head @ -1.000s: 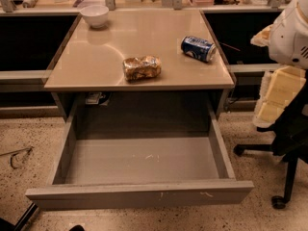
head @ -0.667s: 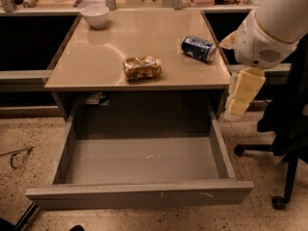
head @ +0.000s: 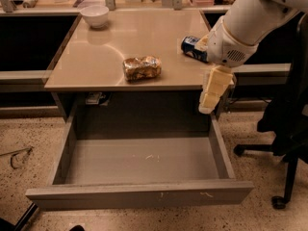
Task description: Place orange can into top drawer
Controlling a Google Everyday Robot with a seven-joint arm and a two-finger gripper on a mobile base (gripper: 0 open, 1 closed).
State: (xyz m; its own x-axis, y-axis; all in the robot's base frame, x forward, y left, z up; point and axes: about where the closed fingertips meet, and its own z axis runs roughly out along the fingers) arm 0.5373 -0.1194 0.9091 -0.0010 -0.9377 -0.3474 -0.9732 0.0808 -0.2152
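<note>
The orange can (head: 142, 67) lies on its side on the tan table top (head: 110, 47), near the front edge at the middle. The top drawer (head: 139, 195) below the table is pulled fully out; nothing lies on its grey floor. My gripper (head: 214, 89) hangs from the white arm at the table's front right corner, above the drawer's right wall and to the right of the orange can. It holds nothing that I can see.
A blue can (head: 191, 47) lies on the table's right side, partly hidden behind my arm. A white bowl (head: 95, 15) stands at the back left. A black office chair (head: 288, 124) stands on the floor to the right.
My arm has swung in from the right edge of the view to the left, and the gripper now hangs at the table's front right corner. The cans and drawer have not moved.
</note>
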